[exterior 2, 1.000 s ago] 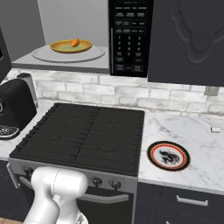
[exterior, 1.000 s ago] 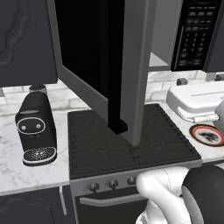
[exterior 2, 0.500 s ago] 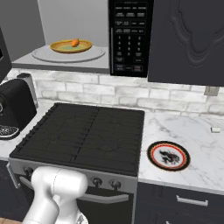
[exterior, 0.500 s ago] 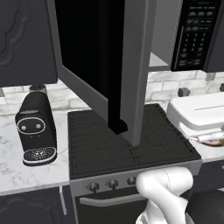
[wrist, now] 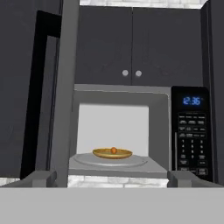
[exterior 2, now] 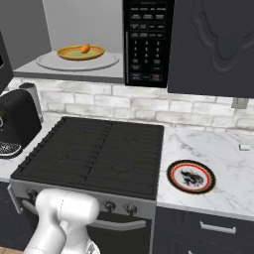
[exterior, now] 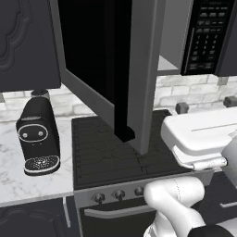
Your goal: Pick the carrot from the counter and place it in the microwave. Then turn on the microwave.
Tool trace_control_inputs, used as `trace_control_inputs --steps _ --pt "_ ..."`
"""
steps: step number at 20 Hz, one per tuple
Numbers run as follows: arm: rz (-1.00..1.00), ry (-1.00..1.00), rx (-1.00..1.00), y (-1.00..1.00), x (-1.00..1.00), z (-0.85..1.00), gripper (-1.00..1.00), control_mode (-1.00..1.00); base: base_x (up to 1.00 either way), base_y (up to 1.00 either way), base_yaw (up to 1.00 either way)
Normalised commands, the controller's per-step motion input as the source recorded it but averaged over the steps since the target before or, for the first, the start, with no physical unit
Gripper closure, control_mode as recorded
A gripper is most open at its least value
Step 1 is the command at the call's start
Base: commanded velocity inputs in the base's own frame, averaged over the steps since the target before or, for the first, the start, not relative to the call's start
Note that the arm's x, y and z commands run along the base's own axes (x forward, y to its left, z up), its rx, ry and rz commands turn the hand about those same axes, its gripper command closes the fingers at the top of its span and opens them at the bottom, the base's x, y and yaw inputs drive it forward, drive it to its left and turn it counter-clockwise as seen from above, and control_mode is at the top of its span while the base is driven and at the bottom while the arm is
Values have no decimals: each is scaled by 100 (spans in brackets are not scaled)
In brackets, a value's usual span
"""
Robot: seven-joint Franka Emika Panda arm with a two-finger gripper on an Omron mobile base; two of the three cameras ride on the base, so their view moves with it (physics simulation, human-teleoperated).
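The carrot [exterior 2: 85,48] lies on a yellow dish [exterior 2: 69,52] on the turntable inside the microwave [exterior 2: 147,42], whose door [exterior: 143,69] stands swung wide open to the left. In the hand view the carrot [wrist: 113,150] sits straight ahead, some way off, and the microwave's button panel [wrist: 192,140] is off to the right. My gripper [wrist: 112,181] is open, with nothing between its fingertips [wrist: 41,178], and it is clear of the microwave. The arm's white hand [exterior: 199,134] hovers over the right side of the stovetop. The white marble counter [exterior 2: 218,144] lies to the right.
A black ridged stovetop [exterior 2: 94,154] lies under the microwave. A black coffee machine [exterior: 39,136] stands on the counter to its left. A round red-rimmed plate [exterior 2: 191,176] sits on the counter at the right. Dark cabinets [exterior 2: 213,44] flank the microwave.
In the left base view the arm's white hand has drawn back and down toward the camera, and it now hides the red-rimmed plate. The carrot, dish and door have not moved.
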Motion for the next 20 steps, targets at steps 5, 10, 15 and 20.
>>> trace_control_inputs --steps 5,10,15,20 --pt "0 0 0 30 -10 0 -100 -100 0 0 0" --pt "0 0 0 23 -8 0 -100 -100 0 0 0" --pt "0 0 0 18 -7 0 -100 -100 0 0 0" --pt "-3 0 0 16 -3 0 -100 -100 0 0 0"
